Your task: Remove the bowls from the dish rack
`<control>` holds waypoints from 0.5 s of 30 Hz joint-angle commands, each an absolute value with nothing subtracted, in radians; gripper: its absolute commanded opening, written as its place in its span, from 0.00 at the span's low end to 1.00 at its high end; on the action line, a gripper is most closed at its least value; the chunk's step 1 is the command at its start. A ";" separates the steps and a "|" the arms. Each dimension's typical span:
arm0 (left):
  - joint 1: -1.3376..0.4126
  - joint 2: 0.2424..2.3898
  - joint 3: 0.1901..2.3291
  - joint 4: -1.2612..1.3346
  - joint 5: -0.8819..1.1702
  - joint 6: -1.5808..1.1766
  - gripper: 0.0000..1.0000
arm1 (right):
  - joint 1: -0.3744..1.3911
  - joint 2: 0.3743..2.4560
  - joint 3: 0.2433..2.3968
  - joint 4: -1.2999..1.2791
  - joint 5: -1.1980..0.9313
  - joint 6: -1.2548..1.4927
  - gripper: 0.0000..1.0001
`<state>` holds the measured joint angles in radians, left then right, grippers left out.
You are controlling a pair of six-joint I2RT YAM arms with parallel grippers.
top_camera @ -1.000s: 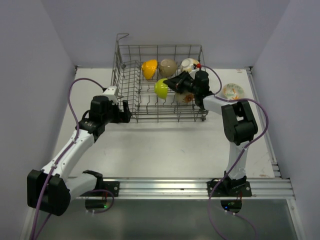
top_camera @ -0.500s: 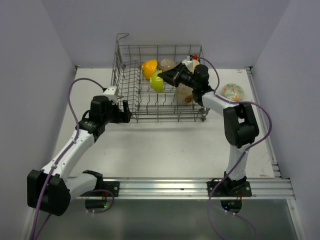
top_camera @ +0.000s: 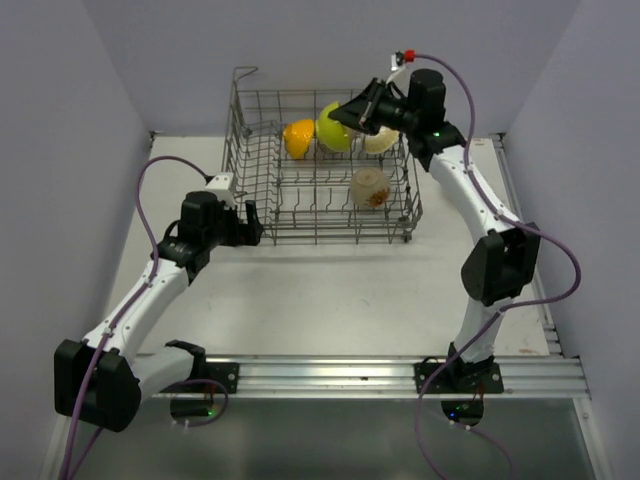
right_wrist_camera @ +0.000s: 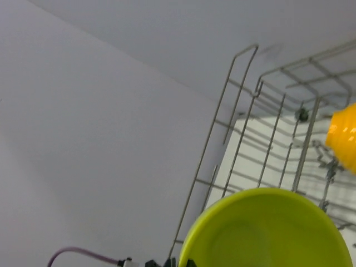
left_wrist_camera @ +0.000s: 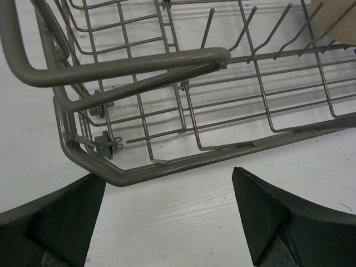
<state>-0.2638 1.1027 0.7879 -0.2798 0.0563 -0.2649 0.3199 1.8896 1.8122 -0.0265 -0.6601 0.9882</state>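
Observation:
The grey wire dish rack (top_camera: 300, 236) stands at the back of the table. My right gripper (top_camera: 347, 117) is shut on the rim of a lime-green bowl (top_camera: 333, 128) and holds it above the rack's back part. In the right wrist view the lime-green bowl (right_wrist_camera: 267, 233) fills the lower frame, so that my fingers barely show at its edge. An orange bowl (top_camera: 298, 138), a white bowl (top_camera: 382, 141) and a cream bowl with a reddish pattern (top_camera: 370, 187) stay in the rack. My left gripper (top_camera: 249, 222) is open and empty at the rack's front-left corner (left_wrist_camera: 114, 178).
The rack's tall grid sides and its corner handle loop (top_camera: 245, 72) rise behind the held bowl. The rack's thick handle bar (left_wrist_camera: 139, 64) runs just ahead of my left fingers (left_wrist_camera: 53, 219). Grey walls close in the table on three sides. An aluminium rail (top_camera: 330, 372) runs along the near edge.
My right arm has lifted the lime-green bowl up out of the rack's middle and back toward the rear wall. The cream bowl it covered now shows. The left arm has not moved.

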 commanded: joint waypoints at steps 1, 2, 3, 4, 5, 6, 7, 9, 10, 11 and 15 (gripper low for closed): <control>-0.272 1.082 0.788 -0.249 0.107 -0.245 1.00 | 0.258 1.807 1.981 -0.364 -0.620 0.758 0.00; -0.272 1.080 0.790 -0.250 0.106 -0.245 1.00 | 0.243 1.810 2.005 -0.403 -0.614 0.738 0.00; -0.272 1.074 0.790 -0.250 0.104 -0.245 1.00 | 0.210 1.812 2.025 -0.437 -0.608 0.720 0.00; -0.272 1.071 0.790 -0.250 0.101 -0.245 1.00 | 0.195 1.813 2.055 -0.466 -0.603 0.683 0.00; -0.270 1.066 0.790 -0.250 0.098 -0.245 1.00 | 0.181 1.815 2.074 -0.532 -0.586 0.661 0.00; -0.271 1.060 0.790 -0.252 0.094 -0.245 1.00 | 0.155 1.822 2.094 -0.567 -0.569 0.637 0.00; -0.272 1.058 0.788 -0.250 0.094 -0.245 1.00 | 0.144 1.825 2.133 -0.602 -0.549 0.585 0.00; -0.270 1.054 0.787 -0.250 0.094 -0.245 1.00 | 0.120 1.829 2.160 -0.701 -0.468 0.542 0.00; -0.271 1.054 0.788 -0.250 0.094 -0.245 1.00 | 0.115 1.829 2.160 -0.719 -0.450 0.514 0.00; -0.272 1.052 0.788 -0.252 0.094 -0.244 1.00 | 0.109 1.827 2.157 -0.751 -0.422 0.500 0.00; -0.272 1.051 0.790 -0.250 0.109 -0.245 1.00 | 0.084 1.827 2.123 -0.808 -0.279 0.442 0.00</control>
<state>-0.2642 1.0782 0.7872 -0.2874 0.0669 -0.2649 0.0860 1.8503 2.1185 -0.7033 -0.4015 0.5419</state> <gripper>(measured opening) 0.997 0.119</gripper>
